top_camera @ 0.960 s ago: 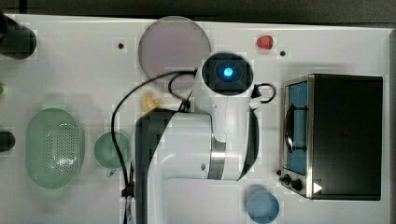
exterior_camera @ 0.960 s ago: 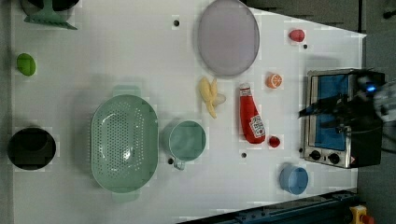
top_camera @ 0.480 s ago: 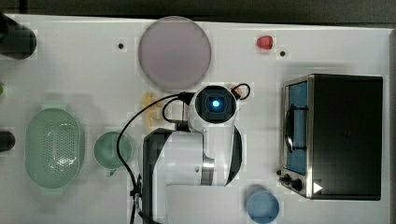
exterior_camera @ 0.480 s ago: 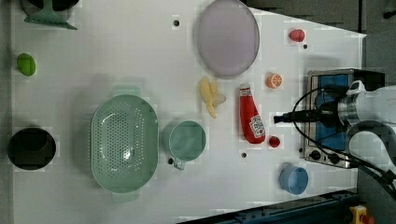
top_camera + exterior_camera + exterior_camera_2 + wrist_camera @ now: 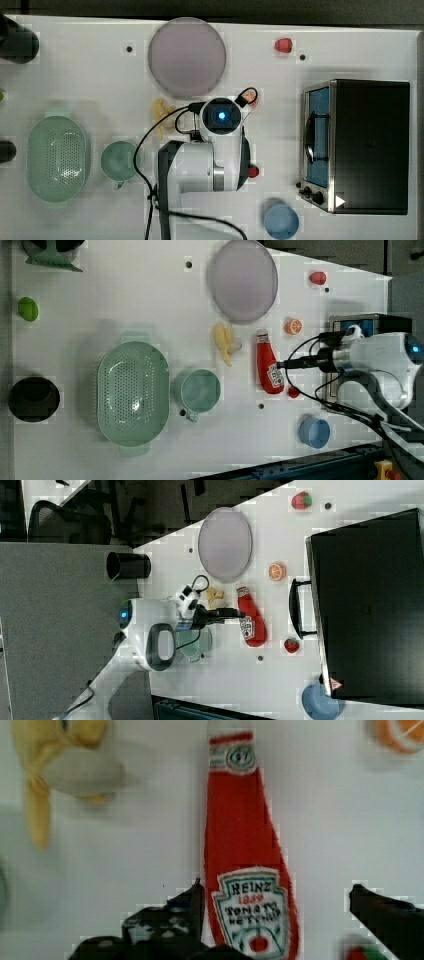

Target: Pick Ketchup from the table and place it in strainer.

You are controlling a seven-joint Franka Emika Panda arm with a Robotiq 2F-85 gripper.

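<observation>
I have the claw (image 5: pixel 275 920) poised over the ketchup bottle (image 5: pixel 268 362), fingers spread wide and gripping nothing. In the wrist view one dark finger (image 5: pixel 170 920) sits on one side of the labelled body and the other finger on the far side, with bare table between only the right finger and the red plastic. The bottle lies flat on the white table (image 5: pixel 125 290), not upright.

Its long axis is the relation that matters. In the left view the white cap points toward the big lilac plate (image 5: pixel 242 280) and the fat base toward the small red fruit (image 5: pixel 294 392); in the wrist view that axis runs straight between the two fingers, so they are set across the width, over the label. That is the orientation I want for a pinch across the body.

Height is what remains: the fingertips still stand well above the lying bottle, so I judge a further descent is needed before closing.

The peeled banana (image 5: pixel 225 342) lies just beside the cap end, clear of the fingers. The strainer (image 5: pixel 132 392) sits well apart toward the left view's left, beyond the round green cup (image 5: pixel 200 390), and holds nothing. The carry must therefore cross over that cup.
</observation>
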